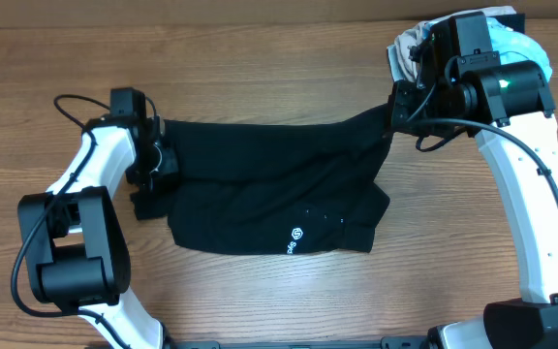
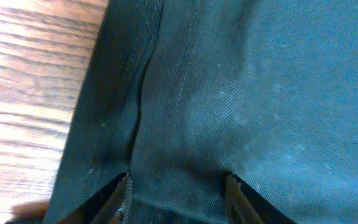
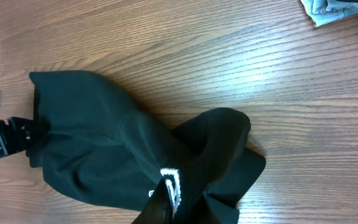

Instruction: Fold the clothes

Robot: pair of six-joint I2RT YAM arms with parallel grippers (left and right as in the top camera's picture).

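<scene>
The clothes [image 1: 260, 184] lie spread across the middle of the table [image 1: 260, 68], mostly flat, with a white logo [image 1: 297, 234] near the lower edge; the upper right corner is drawn up and away toward the right arm; the left gripper [image 1: 163, 160] sits at the left edge of the clothes, its fingers [image 2: 118, 198] set apart with seamed fabric lying flat between them, so it is released and pinches nothing; the right gripper [image 1: 395, 109] is clenched on the upper right corner, and the fabric hangs bunched from it beside a small white tag [image 3: 171, 180]; a blue garment [image 1: 516, 44] and a grey garment [image 1: 405, 48] lie at the far right corner of the table, apart from the clothes.
</scene>
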